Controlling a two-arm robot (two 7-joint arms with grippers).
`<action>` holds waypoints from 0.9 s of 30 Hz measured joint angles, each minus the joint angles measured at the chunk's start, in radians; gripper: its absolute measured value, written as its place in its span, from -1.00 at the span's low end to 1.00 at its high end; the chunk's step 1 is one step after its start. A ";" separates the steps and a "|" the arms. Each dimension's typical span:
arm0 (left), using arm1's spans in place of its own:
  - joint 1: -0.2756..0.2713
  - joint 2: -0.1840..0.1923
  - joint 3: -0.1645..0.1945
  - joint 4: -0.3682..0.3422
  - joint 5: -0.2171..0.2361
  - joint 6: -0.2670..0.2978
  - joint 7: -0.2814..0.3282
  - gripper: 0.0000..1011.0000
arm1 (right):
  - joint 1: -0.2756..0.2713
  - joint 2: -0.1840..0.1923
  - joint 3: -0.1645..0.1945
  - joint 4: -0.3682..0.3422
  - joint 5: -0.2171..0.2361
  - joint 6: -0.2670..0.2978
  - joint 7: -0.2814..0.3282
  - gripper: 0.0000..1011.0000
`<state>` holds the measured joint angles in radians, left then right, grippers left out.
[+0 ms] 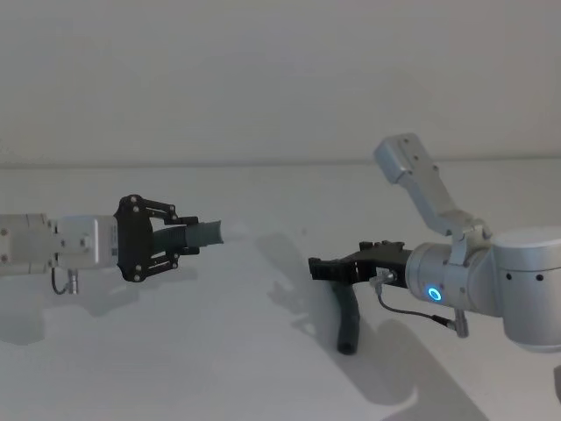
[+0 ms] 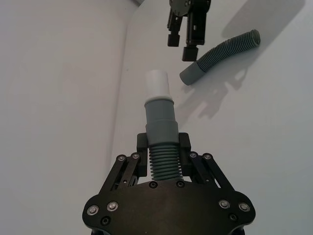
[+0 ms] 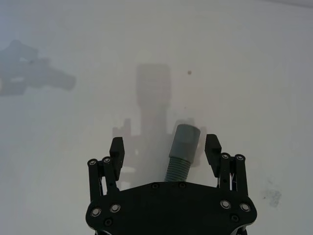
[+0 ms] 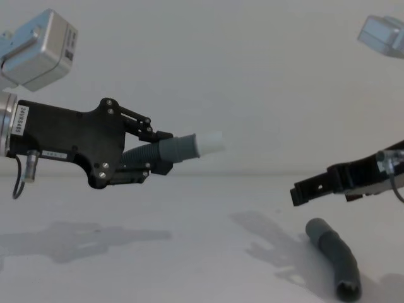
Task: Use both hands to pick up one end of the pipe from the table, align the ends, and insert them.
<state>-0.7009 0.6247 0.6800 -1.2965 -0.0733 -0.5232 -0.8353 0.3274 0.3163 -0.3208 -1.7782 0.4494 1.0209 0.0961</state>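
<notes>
Fingers on the left gripper pinch the tipped pipe, right gripper's gape above the lower-right pipe, nothing joined yet.

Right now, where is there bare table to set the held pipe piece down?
Bare table lies between the left gripper, shut on the held pipe piece, and the lying pipe piece, and nearer the robot. It is crowded under the open right gripper.
</notes>
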 joint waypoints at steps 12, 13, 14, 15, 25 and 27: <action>0.000 0.000 0.000 0.000 0.000 0.000 0.000 -0.34 | 0.002 0.032 -0.044 0.004 -0.029 0.007 0.019 0.98; 0.000 0.000 0.000 0.000 0.000 0.000 0.000 -0.34 | 0.002 0.034 -0.046 0.004 -0.031 0.006 0.021 0.98; 0.000 0.000 0.000 0.000 0.000 0.000 0.000 -0.34 | 0.002 0.036 -0.049 0.005 -0.034 0.004 0.023 0.98; 0.000 0.000 0.000 0.000 0.000 0.000 0.000 -0.34 | 0.001 0.041 -0.054 0.006 -0.037 0.002 0.025 0.98; 0.000 0.000 0.000 0.000 0.000 0.000 0.000 -0.34 | -0.017 0.054 -0.065 0.011 -0.052 -0.011 0.033 0.98; 0.000 0.000 0.000 0.000 0.000 0.000 0.000 -0.34 | -0.023 0.053 -0.064 0.012 -0.054 -0.014 0.033 0.98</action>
<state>-0.7009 0.6247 0.6801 -1.2966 -0.0733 -0.5232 -0.8353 0.3046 0.3698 -0.3843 -1.7658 0.3955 1.0073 0.1293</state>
